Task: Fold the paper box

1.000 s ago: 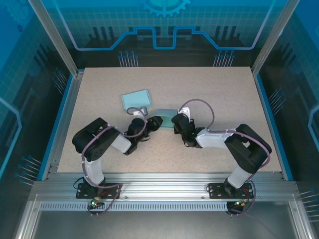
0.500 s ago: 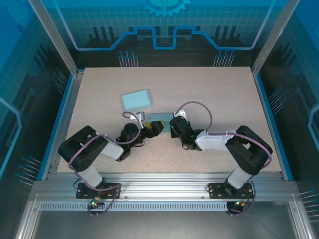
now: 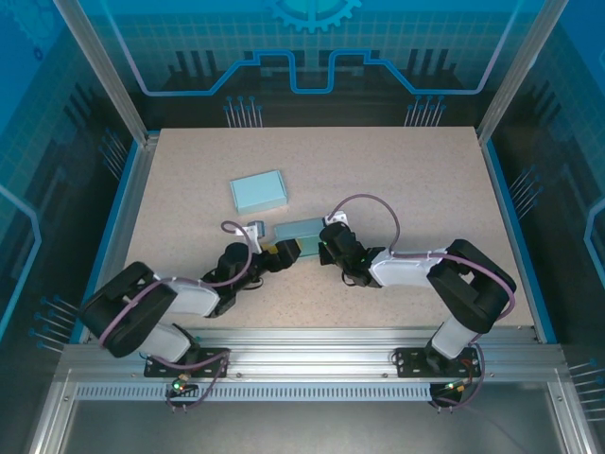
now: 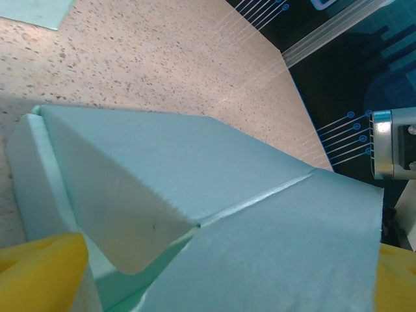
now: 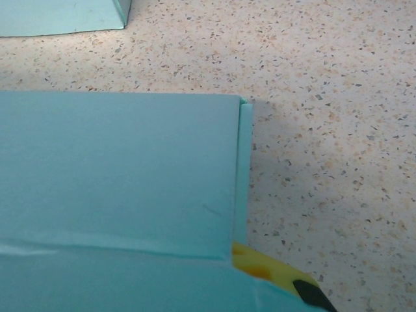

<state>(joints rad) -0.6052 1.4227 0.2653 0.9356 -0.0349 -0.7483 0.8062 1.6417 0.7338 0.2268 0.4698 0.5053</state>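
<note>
Left claw [image 3: 284,252] is spread wide, with its yellow foam pads [image 4: 39,260] out at either side of the wrist view and the small pale teal half-folded paper box [image 3: 301,230] lying between them, so it's around the box and not squeezing it as far as I can see. Right claw [image 3: 325,248] is closed up tight at the box's other end. A bit of its yellow pad [image 5: 263,268] pokes out from under a teal panel, and I honestly can't tell if a flap is pinched in there or it's just pressing. The box sits on the speckled beige tabletop [image 3: 425,180], mid-table, just past both claws, long side running left to right so each arm has one short end. Left wrist cam shows a loose curved-edge flap and a crease across the top panel, so my guess is it's only partway folded. For the next move I'd pick the left arm, since the box lies dead ahead inside its fingers, while the right one steadies. Another flat pale teal paper box [image 3: 258,192] sits well apart, further back on the left
</note>
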